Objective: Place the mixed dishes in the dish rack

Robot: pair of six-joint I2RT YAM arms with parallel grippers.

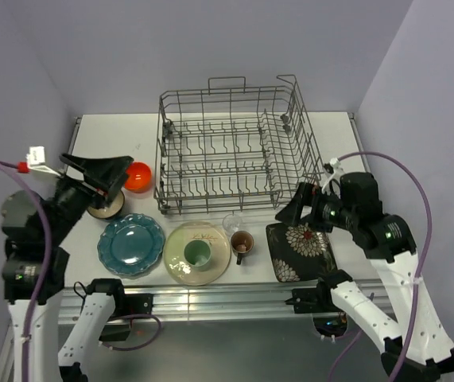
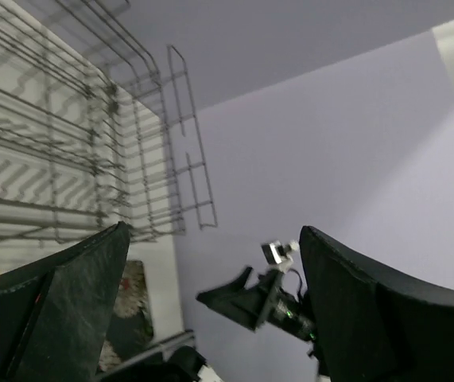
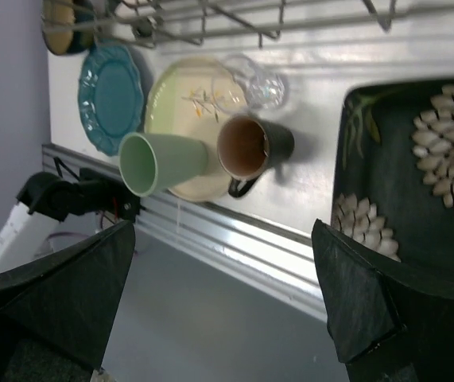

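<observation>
The empty grey wire dish rack (image 1: 234,151) (image 2: 67,143) stands at the back middle. In front lie a teal scalloped plate (image 1: 131,244) (image 3: 111,95), a cream plate (image 1: 180,263) (image 3: 183,103) carrying a pale green cup (image 1: 198,253) (image 3: 163,163), a clear glass (image 1: 232,224) (image 3: 250,83), a brown mug (image 1: 242,245) (image 3: 250,147) and a black floral plate (image 1: 300,251) (image 3: 417,175). A red-orange bowl (image 1: 137,177) and a dark bowl (image 1: 105,207) (image 3: 67,28) sit at the left. My left gripper (image 1: 99,169) (image 2: 213,231) hovers open above the dark bowl. My right gripper (image 1: 288,205) (image 3: 223,227) hangs open, empty, over the floral plate's left edge.
The white table (image 1: 346,143) is walled by lilac panels on three sides. A metal rail (image 1: 227,294) (image 3: 242,247) runs along its front edge, just behind the arm bases. In the left wrist view the right arm (image 2: 282,306) shows against the wall.
</observation>
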